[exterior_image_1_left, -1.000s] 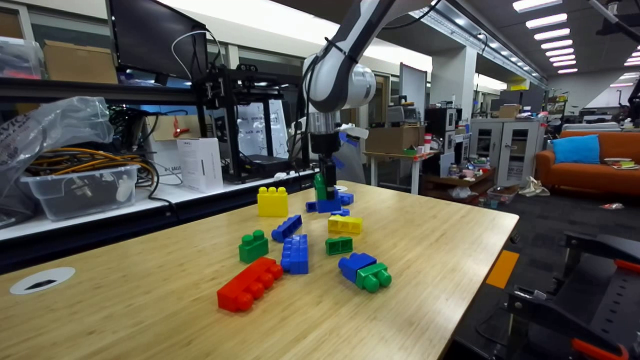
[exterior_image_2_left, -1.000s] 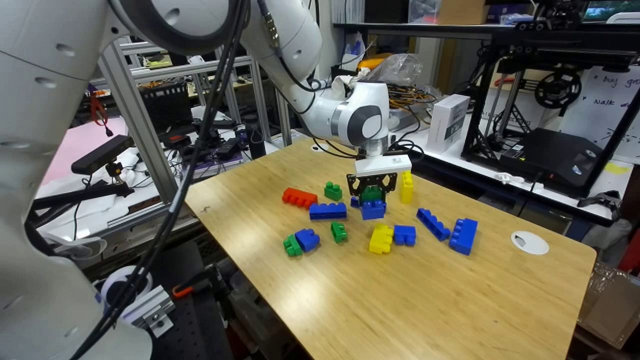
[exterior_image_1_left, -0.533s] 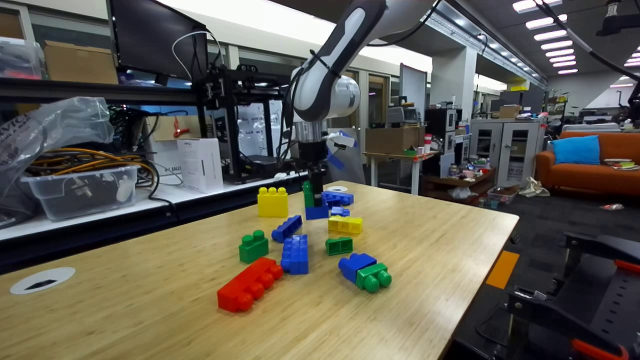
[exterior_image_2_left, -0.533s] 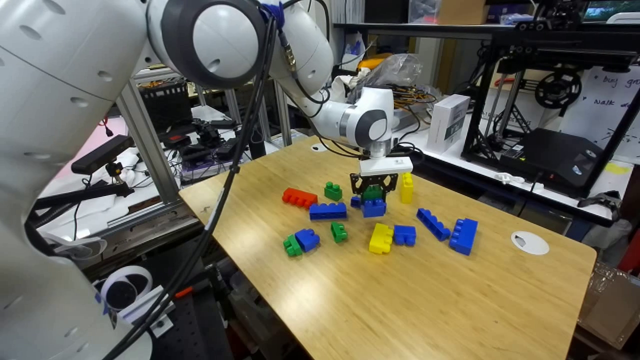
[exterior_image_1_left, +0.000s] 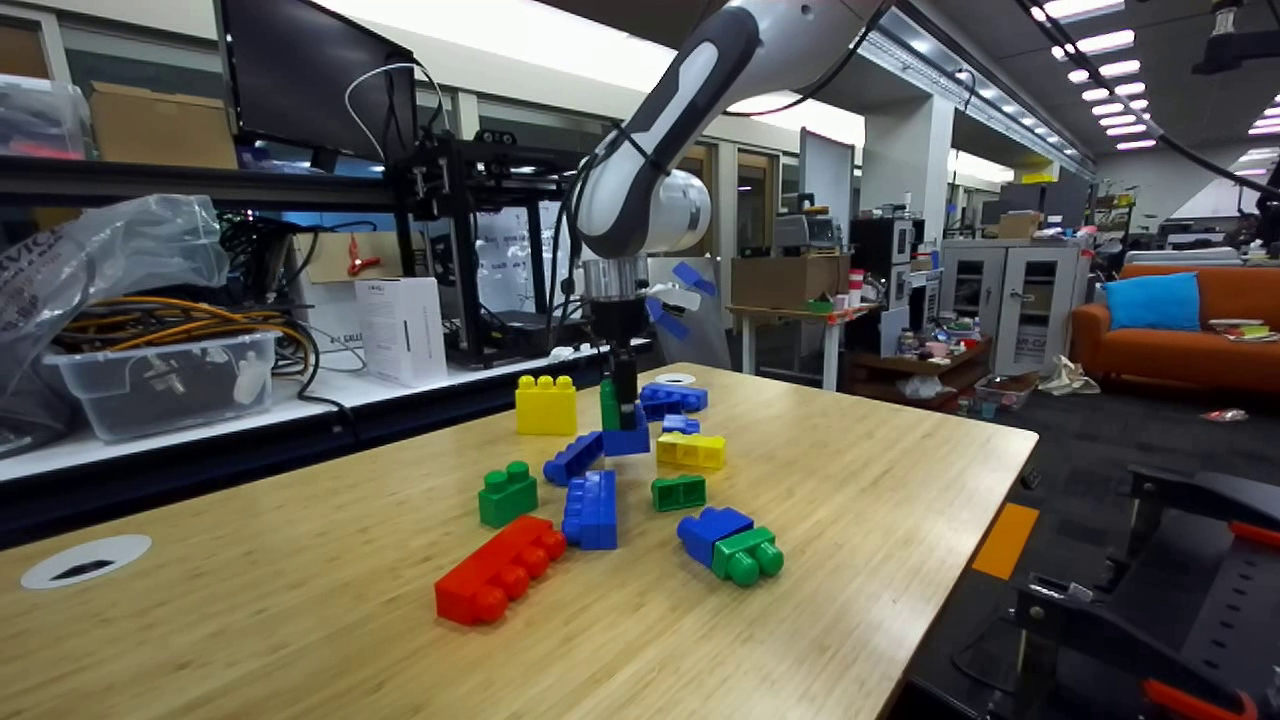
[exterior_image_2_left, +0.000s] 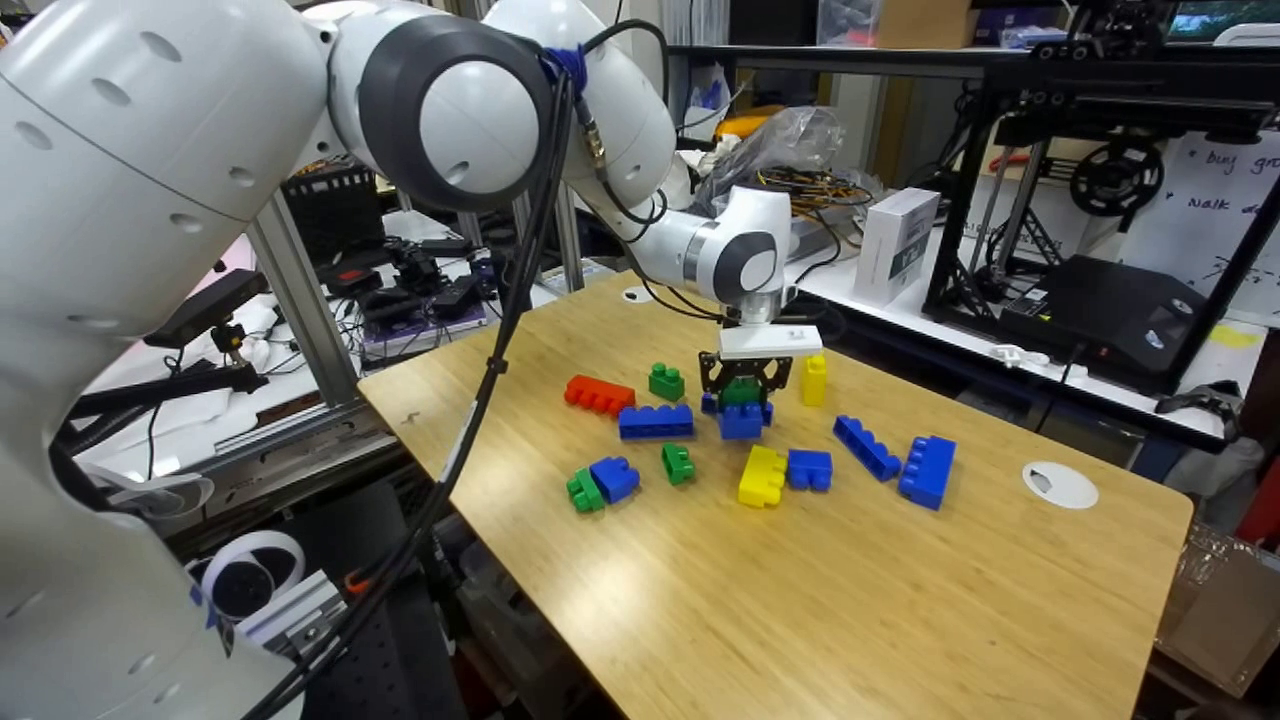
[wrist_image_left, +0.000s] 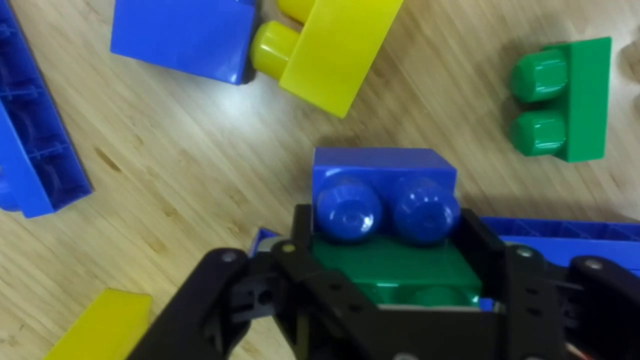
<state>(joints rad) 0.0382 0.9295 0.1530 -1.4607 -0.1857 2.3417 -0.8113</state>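
tabletop (exterior_image_1_left: 820, 620) | fingers (wrist_image_left: 480, 239) pinching green-blue stack (wrist_image_left: 392, 250) | nearer lying blue brick (exterior_image_1_left: 573, 458) than a second ago

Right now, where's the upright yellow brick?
In an exterior view, the upright yellow brick stands just right of the gripper; in the wrist view it shows at the lower left.
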